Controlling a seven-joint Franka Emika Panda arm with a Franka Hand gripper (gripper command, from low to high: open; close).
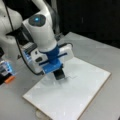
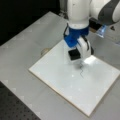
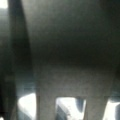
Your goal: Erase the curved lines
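The board [image 2: 72, 82] lies flat on the tabletop [image 2: 22, 50]. In a front view the curve lines [image 2: 81, 71] sit on the board near its middle. The eraser block [image 2: 74, 55] hangs at the gripper [image 2: 75, 55], over the board, just toward that view's top-left of the curve lines.

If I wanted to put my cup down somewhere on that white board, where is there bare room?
The white board is bare toward its bottom corner in a front view. It is crowded near the top, where the claw holds a black eraser beside the squiggle.
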